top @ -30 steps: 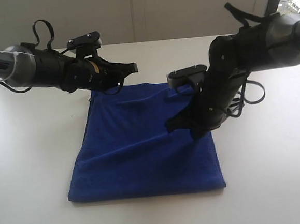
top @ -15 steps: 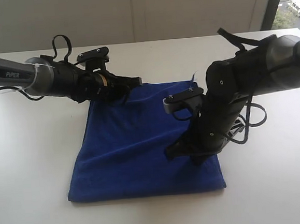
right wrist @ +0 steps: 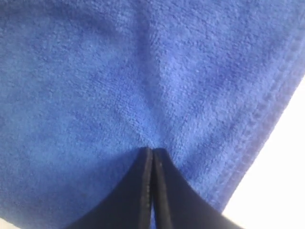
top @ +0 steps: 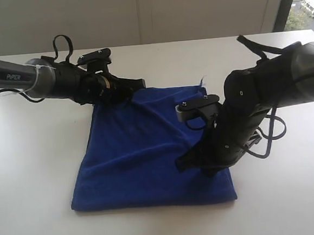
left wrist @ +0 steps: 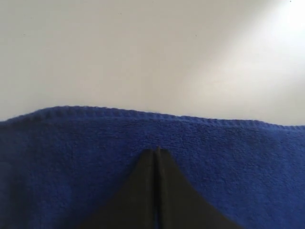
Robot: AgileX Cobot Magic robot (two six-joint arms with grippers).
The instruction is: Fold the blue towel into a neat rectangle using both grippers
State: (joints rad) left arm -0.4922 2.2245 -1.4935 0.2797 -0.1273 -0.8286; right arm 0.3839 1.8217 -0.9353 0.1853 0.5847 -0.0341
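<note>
Blue towel (top: pixel 143 151), one; end effectors (top: pixel 140 85) (top: pixel 181 164), two

Plush, napped blue towel (top: pixel 143 151) — smooth, matt table (top: pixel 35 160).

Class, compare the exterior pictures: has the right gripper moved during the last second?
Yes. The right gripper has come down the view toward the near edge of the towel, and that edge has stayed put.
</note>
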